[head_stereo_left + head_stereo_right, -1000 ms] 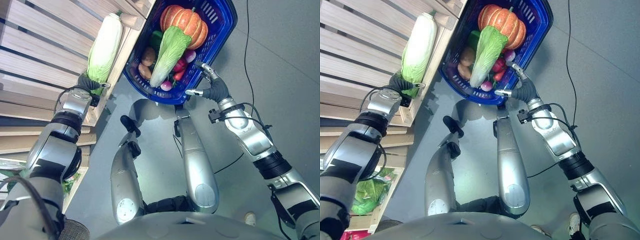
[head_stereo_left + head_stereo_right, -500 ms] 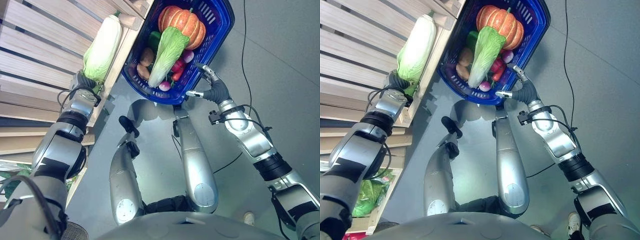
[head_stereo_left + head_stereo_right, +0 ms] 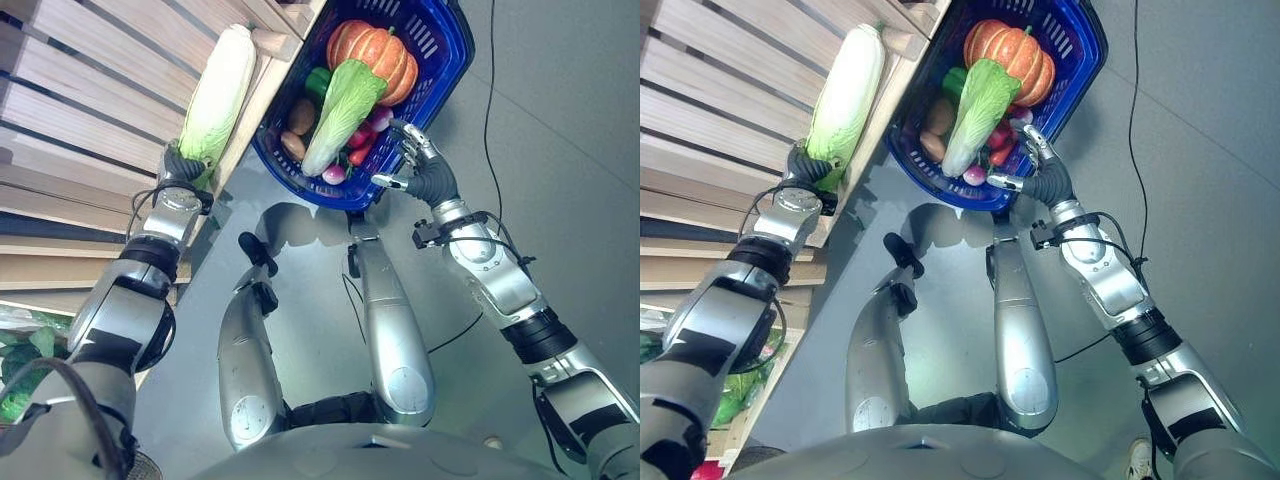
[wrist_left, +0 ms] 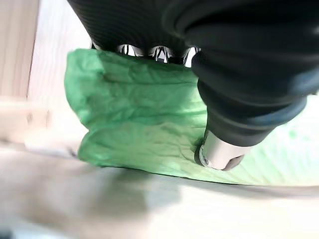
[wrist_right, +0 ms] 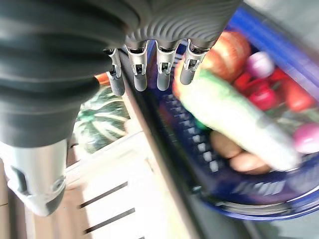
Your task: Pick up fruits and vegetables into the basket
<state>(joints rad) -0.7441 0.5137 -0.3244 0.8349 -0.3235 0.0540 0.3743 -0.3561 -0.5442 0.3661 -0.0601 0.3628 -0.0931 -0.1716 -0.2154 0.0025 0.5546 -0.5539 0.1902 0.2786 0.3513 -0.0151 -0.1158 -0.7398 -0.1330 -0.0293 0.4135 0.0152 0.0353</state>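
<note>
A grey floor (image 3: pixel 560 120) runs under the scene, with slatted wooden shelving (image 3: pixel 90 110) along the robot's left. Against the shelving's edge hangs a blue plastic basket (image 3: pixel 452 45), already loaded: an orange pumpkin (image 3: pixel 372 50) at the far end, a long green-and-white cabbage (image 3: pixel 343 112) lying across the middle, a green pepper (image 3: pixel 318 82) beside it, two brown potatoes (image 3: pixel 298 125) toward the shelf side, and some red and purple pieces (image 3: pixel 362 137) near the rim by the robot.

A second napa cabbage (image 3: pixel 220 95) lies on the slats, its white stalk end pointing away and its green leafy end toward the robot. The left hand (image 3: pixel 182 165) is clamped on that leafy end; in the left wrist view the fingers (image 4: pixel 154 52) curl over the crinkled green leaf (image 4: pixel 134 119) and the thumb (image 4: pixel 219 152) presses into it from the other side. This cabbage is outside the basket, just beside it, over the wood.

The right hand (image 3: pixel 420 170) sits at the basket's near rim, fingers spread and fairly straight, thumb apart, holding nothing. In the right wrist view its fingers (image 5: pixel 149 69) point past the blue wall toward the vegetables inside, and a dark green striped squash (image 5: pixel 102 124) shows beyond the basket, on the shelving.

At the lower left of the eye views, leafy greens (image 3: pixel 22 365) lie in a lower crate.
</note>
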